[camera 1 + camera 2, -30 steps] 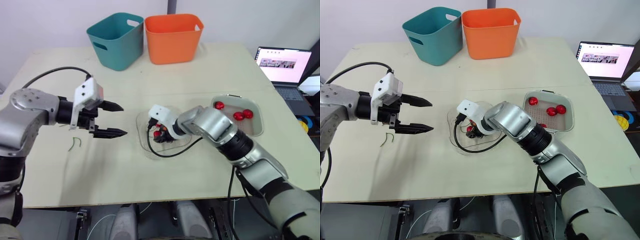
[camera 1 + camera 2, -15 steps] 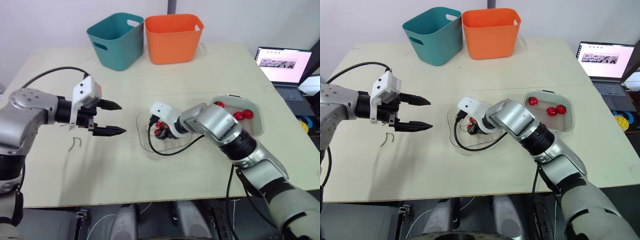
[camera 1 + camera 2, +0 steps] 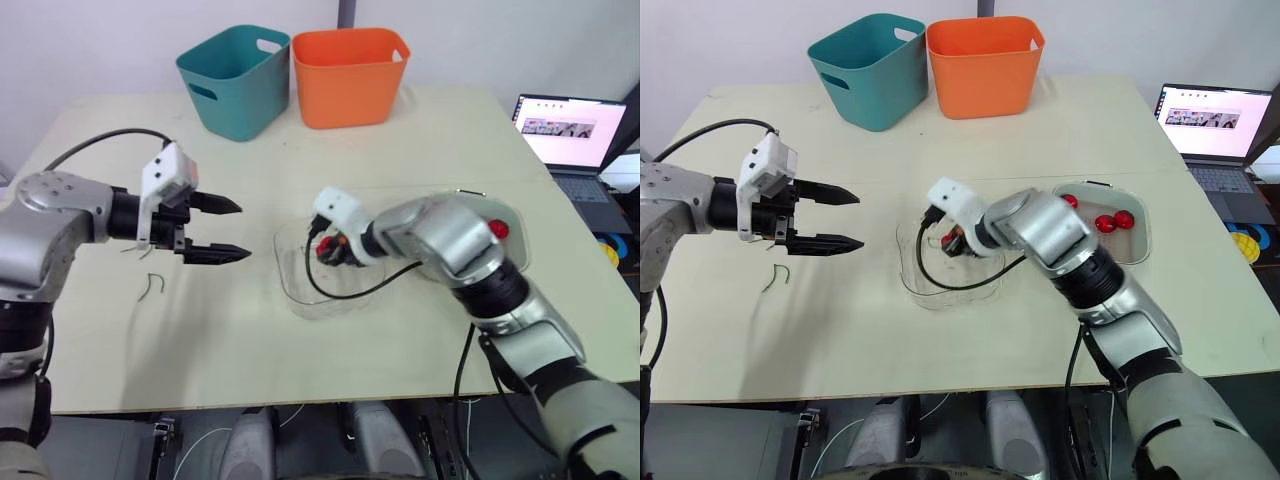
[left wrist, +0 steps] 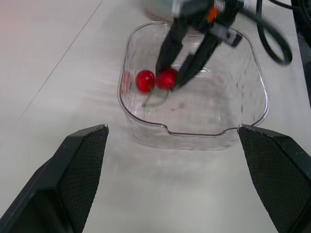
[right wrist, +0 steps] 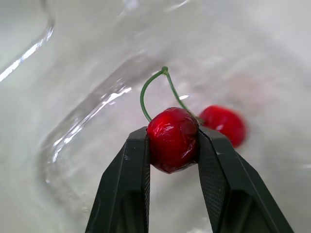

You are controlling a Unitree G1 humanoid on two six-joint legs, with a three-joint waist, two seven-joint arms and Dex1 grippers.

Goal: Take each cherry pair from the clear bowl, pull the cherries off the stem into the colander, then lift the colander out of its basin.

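Note:
A clear bowl (image 3: 318,296) sits mid-table. Inside it, my right gripper (image 3: 335,248) is shut on one red cherry (image 5: 172,138) of a pair. The second cherry (image 5: 224,124) hangs beside it on the shared green stem (image 5: 151,87), just above the bowl's floor. The left wrist view shows only one cherry between the right gripper's fingers. My left gripper (image 3: 243,230) hovers open to the left of the bowl, pointing at it, with nothing between its fingers. The white colander (image 3: 1140,250) in its basin lies at the right and holds several cherries (image 3: 1105,222).
A teal bin (image 3: 235,80) and an orange bin (image 3: 348,75) stand at the far edge. A laptop (image 3: 568,130) sits off the table's right side. A bare green stem (image 3: 152,287) lies on the table below my left gripper. A black cable loops over the bowl.
My right gripper has risen a little inside the bowl and shifted slightly to the right, carrying the cherry pair. The left gripper has hardly moved.

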